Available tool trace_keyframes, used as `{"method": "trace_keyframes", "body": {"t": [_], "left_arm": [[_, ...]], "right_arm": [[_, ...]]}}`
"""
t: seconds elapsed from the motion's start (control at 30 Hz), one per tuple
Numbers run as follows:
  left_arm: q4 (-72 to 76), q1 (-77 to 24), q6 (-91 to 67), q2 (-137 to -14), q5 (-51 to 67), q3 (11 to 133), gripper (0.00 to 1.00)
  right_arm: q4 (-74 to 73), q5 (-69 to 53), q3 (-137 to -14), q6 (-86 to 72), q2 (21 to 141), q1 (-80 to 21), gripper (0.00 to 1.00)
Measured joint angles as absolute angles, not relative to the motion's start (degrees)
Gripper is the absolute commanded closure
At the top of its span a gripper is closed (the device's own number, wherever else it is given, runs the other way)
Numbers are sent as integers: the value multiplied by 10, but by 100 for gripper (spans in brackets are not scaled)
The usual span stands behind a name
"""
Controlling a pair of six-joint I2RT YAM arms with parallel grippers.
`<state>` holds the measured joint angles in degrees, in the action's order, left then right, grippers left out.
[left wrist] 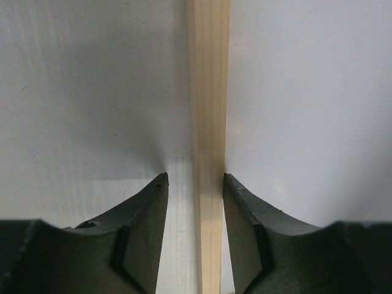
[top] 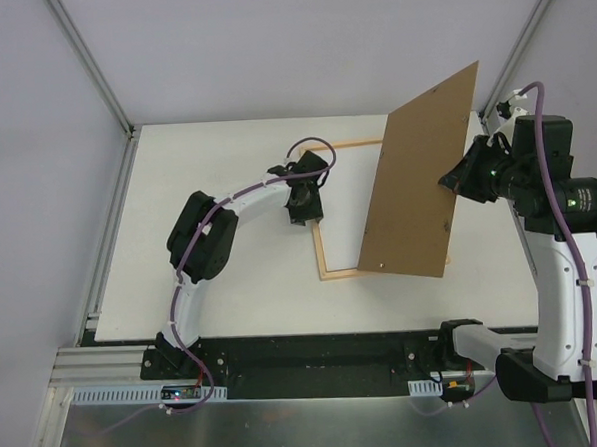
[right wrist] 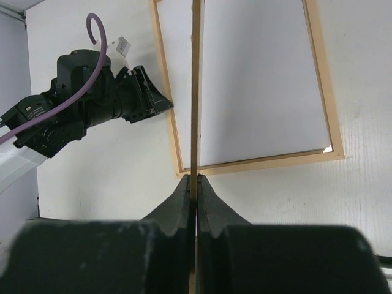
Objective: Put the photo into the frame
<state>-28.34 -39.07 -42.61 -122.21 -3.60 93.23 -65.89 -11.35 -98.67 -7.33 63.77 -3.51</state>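
Observation:
The frame (top: pixel 339 273) of light wood strips lies flat on the white table. My left gripper (top: pixel 304 211) is open and low over its left strip. In the left wrist view the strip (left wrist: pixel 208 92) runs between the fingers, close to the right one, and the left gripper (left wrist: pixel 195 180) does not clamp it. My right gripper (top: pixel 454 180) is shut on the brown backing board (top: pixel 421 177), held tilted above the frame's right part. The right wrist view shows the board edge-on (right wrist: pixel 196 92) in the right gripper (right wrist: pixel 195 177). A plain white surface (right wrist: pixel 257 79) fills the frame (right wrist: pixel 269 160). No photo print shows.
The left arm (right wrist: pixel 92 110) reaches in from the frame's left side. The table has a metal rail along its left edge (top: pixel 109 233) and white enclosure walls behind. Bare table lies left of and in front of the frame.

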Motion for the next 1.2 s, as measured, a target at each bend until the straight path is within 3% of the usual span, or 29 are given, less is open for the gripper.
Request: {"method": "trace_keyframes", "body": {"t": [0.33,0.67,1.03,1.2], "left_arm": [[-242,-385,-417,-1187,-28,861,73],[-241,-303,-373,-1068,-14,701,78],[-284,-250,-270,-1034,-7,670,76],[-308,-234,-253,-1030,-11,670,69]], "right_arm": [[-637,-143,-968,-70,648,-31,100],[-509,-254,-821,-98,652,-21,100],[-276,-405,-667,-199,677,-13,100],[-188,-454,-647,-225,727,-13,100]]}}
